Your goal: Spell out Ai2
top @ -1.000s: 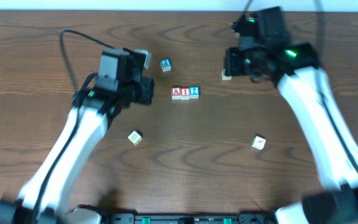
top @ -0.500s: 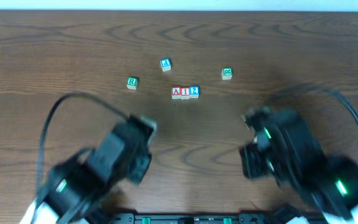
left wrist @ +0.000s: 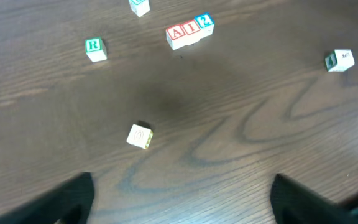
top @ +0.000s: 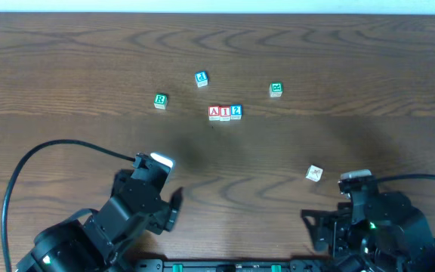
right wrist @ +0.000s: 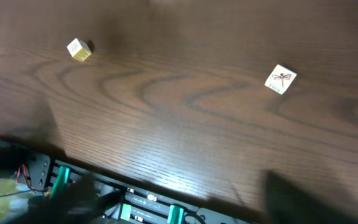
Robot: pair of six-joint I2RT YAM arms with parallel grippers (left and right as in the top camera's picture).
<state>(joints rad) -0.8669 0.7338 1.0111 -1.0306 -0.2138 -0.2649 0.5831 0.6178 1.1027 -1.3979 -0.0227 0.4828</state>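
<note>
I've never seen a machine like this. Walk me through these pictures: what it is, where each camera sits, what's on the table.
These are two robot arms, left and right, at a wooden table. One picture looks down from above; the other two come from a camera on each wrist. The left gripper and right gripper both stand open, holding nothing. Mid-table, three lettered cubes sit side by side, reading A I 2. Loose around them lie an R cube, a d cube, a green-marked cube, a dragonfly cube and a yellowish cube.

The A cube (top: 214,112), I cube (top: 225,112) and 2 cube (top: 236,111) sat touching in a row on the worktop (top: 66,60); the R cube (top: 160,100) lay apart, off the A end.
</note>
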